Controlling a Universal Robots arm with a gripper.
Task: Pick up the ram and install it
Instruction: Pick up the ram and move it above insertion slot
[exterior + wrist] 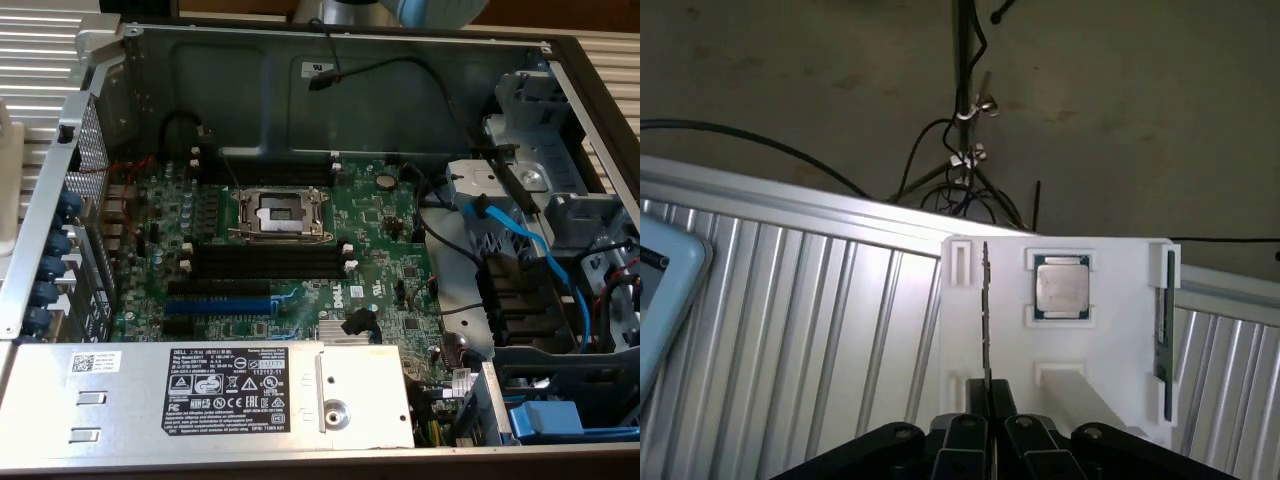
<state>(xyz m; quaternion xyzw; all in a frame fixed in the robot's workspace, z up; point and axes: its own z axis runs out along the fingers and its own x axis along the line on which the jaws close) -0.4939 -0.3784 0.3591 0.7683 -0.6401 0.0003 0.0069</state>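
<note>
Ram (986, 310), a thin dark strip seen edge-on, is clamped in the claw (987, 395) over a white holder (1115, 335).

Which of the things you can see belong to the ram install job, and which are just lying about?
For the job:
the ram, on edge over the white holder
the claw, holding it
the black memory slots on the motherboard

Lying about:
processor chip
blue slot
power supply

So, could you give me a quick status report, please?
Gripper shut on memory stick, stick edge-on at white holder. Black slots empty. No obstruction seen.
</note>
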